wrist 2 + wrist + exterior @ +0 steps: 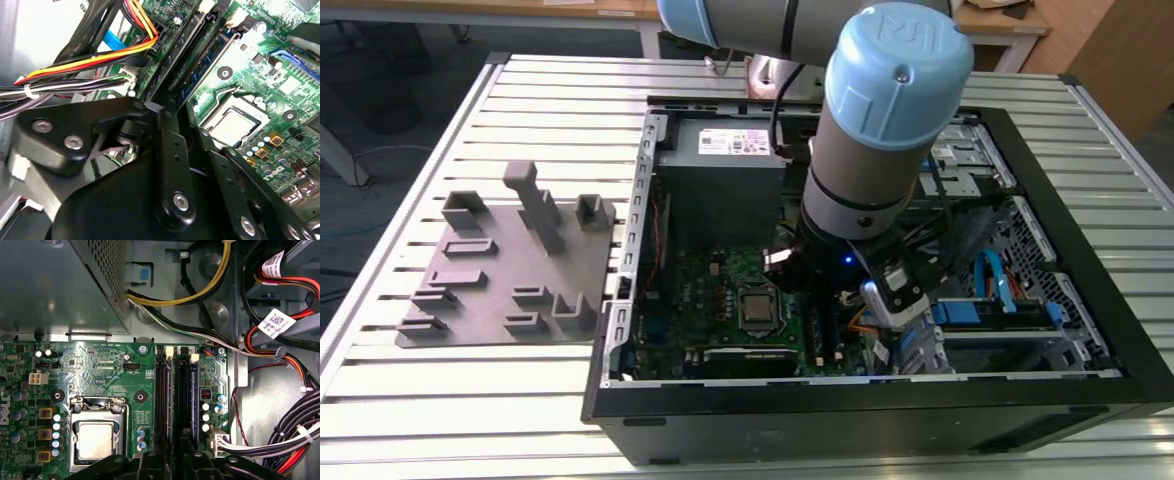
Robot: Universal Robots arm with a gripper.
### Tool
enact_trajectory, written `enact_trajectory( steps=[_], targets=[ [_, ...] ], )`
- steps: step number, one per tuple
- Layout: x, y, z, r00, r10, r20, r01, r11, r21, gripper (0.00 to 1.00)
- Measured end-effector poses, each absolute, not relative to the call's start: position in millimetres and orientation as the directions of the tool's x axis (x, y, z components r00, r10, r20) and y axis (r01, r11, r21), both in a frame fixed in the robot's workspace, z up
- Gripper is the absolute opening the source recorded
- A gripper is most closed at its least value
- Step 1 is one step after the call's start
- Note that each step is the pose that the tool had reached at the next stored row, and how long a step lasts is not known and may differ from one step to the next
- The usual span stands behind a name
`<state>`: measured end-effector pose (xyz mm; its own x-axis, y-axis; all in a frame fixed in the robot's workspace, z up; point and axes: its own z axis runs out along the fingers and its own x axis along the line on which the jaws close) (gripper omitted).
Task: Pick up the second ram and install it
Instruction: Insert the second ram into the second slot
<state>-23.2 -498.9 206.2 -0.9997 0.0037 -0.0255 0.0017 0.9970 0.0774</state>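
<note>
Ram stick [200, 65], thin, stiff and likely fragile, best pinched along its top edge, is sitting in the motherboard [100, 365] sockets while the end effector [167, 112] is apparently clamping it

Even, bright overhead light, glare on the processor lid [96, 440], close black gripper parts in both wrist views

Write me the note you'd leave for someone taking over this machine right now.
Gripper: low inside the computer case, right over the memory sockets. Open or shut: almost shut.
Ram: a blue-green stick stands in a socket beside the gripper's tip. I can't confirm it is the second one.
Done: that stick is in a socket.
Left: whether it is fully latched doesn't show.
</note>
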Motion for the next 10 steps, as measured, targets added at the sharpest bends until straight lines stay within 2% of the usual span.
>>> enact_trajectory(
  steps=[1,5,10],
  targets=[
    [-23.2,-498.9,206.2,-1.000,0.004,-0.026,0.002,0.997,0.077,0.25],
    [-23.2,-498.9,209.1,-1.000,0.004,-0.026,0.002,0.997,0.077,0.25],
    [-23.2,-498.8,230.7,-1.000,0.004,-0.027,0.002,0.997,0.077,0.25]
  ],
)
